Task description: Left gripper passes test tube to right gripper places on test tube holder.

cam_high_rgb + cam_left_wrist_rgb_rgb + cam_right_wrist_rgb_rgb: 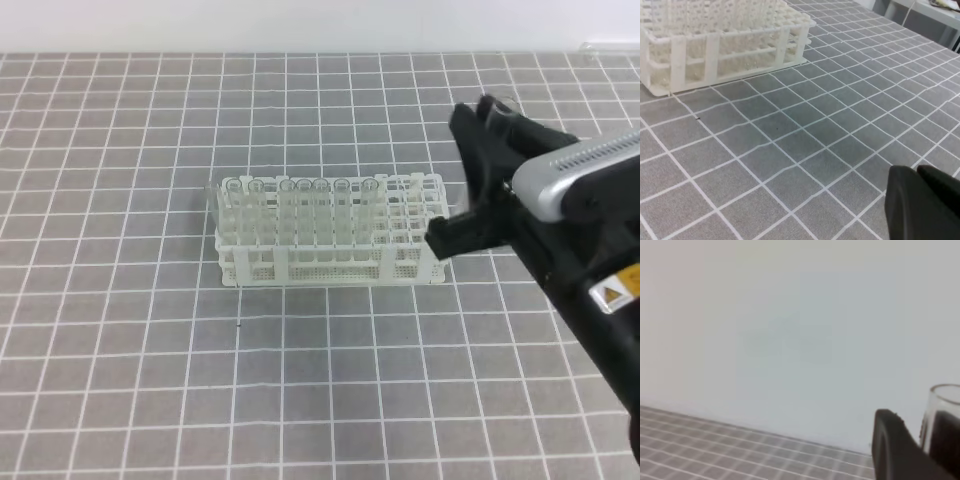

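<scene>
Exterior high view: white plastic lattice test tube holder [325, 232] on grey gridded table [150, 380]; black-fingered right gripper [470, 190] just beside its right end.

Left wrist view: black left gripper [922, 205] at corner, opening indeterminable.

Right wrist view: fingers [895, 450] clamped on clear glass test tube [942, 415].

white lattice test tube holder [330, 232], grey white-gridded table [120, 380], black right gripper [470, 180], yellow sticker [618, 290]

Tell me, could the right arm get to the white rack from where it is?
Probably yes. The right arm hangs close by the right end of the rack, with nothing between them, and the holes there look free. It seems to hold a glass tube.
</scene>
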Robot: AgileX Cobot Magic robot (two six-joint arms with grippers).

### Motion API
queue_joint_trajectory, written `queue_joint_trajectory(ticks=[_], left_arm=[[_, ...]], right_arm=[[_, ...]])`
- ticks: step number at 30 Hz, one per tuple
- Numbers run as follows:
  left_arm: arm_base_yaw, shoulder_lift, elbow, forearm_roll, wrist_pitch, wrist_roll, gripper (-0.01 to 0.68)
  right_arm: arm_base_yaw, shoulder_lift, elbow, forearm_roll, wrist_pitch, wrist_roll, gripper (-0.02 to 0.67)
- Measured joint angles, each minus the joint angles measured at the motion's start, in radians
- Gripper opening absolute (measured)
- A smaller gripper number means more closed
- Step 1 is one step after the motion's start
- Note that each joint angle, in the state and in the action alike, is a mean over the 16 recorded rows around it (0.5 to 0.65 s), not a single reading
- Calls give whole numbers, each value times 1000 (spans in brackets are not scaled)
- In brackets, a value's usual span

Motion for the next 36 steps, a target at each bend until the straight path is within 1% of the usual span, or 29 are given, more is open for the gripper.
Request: queue_joint_trajectory(ticks=[5, 9, 13, 21, 27, 36], left_arm=[[0, 1, 1, 0, -1, 0, 0], [0, 1, 2, 0, -2, 0, 0], [0, 2, 2, 0, -3, 0, 0], [0, 3, 3, 0, -4, 0, 0], [0, 3, 3, 0, -4, 0, 0], [0, 1, 0, 0, 1, 0, 0]], right_arm=[[-87, 76, -20, -157, -61, 177, 9], [-134, 155, -69, -235, -71, 258, 9], [-159, 237, -125, -260, -74, 277, 9], [-177, 375, -202, -284, -85, 296, 9], [-183, 440, -219, -300, -107, 332, 9], [-186, 484, -222, -321, -130, 370, 9]])
